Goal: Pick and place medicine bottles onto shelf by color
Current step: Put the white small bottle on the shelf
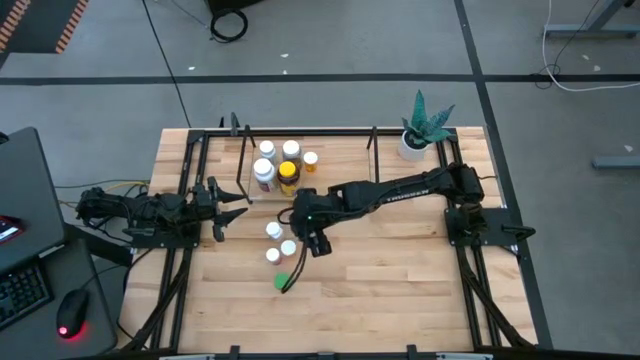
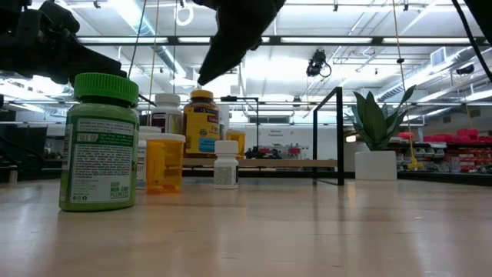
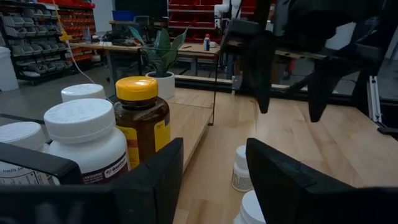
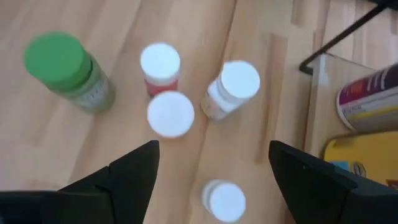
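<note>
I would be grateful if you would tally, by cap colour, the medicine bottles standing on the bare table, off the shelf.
Green-capped bottle: 1
White-capped bottles: 4
Total: 5

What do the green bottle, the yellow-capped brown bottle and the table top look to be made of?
Green bottle: probably plastic, opaque green body with a ribbed cap and a printed paper-like label. Yellow-capped brown bottle: likely translucent amber plastic, glossy with highlights, though glass cannot be ruled out. Table top: light wood, visible plank seams and grain, with a slight sheen.
</note>
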Available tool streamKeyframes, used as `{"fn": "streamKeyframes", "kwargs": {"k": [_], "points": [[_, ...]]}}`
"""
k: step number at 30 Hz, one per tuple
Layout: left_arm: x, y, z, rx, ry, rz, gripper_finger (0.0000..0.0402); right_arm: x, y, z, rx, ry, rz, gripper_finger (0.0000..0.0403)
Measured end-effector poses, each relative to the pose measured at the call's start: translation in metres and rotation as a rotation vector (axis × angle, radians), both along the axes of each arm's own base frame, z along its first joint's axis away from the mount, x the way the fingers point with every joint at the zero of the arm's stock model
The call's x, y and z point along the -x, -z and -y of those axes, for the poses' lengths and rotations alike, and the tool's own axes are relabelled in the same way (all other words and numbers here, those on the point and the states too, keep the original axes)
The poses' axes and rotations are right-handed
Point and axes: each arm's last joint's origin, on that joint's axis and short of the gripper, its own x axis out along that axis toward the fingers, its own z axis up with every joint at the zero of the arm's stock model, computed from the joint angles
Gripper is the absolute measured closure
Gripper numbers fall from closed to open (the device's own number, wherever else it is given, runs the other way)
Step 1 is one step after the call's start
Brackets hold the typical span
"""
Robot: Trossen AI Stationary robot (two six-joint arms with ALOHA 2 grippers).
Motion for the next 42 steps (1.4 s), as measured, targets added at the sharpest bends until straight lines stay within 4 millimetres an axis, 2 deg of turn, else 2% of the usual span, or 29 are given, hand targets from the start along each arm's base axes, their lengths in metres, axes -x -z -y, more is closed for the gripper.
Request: {"fn": "streamKeyframes", "kwargs": {"k": [4,12,25,42], "points": [[0.0,0.0,0.0,0.0,0.0,0.0,0.0217,-0.001,-0.001,0.006,0.065,0.006,0.016,0.0086],[0.0,0.0,0.0,0.0,0.0,0.0,0.0223,-0.003,-0.001,0.015,0.064,0.022,0.021,0.0086],[0.0,0.0,0.0,0.0,0.0,0.0,0.0219,0.01,0.007,0.027,0.063,0.118,-0.135,0.0086],[0.0,0.0,0.0,0.001,0.0,0.0,0.0217,0.011,0.008,0.029,0.072,0.135,-0.143,0.0087]]}}
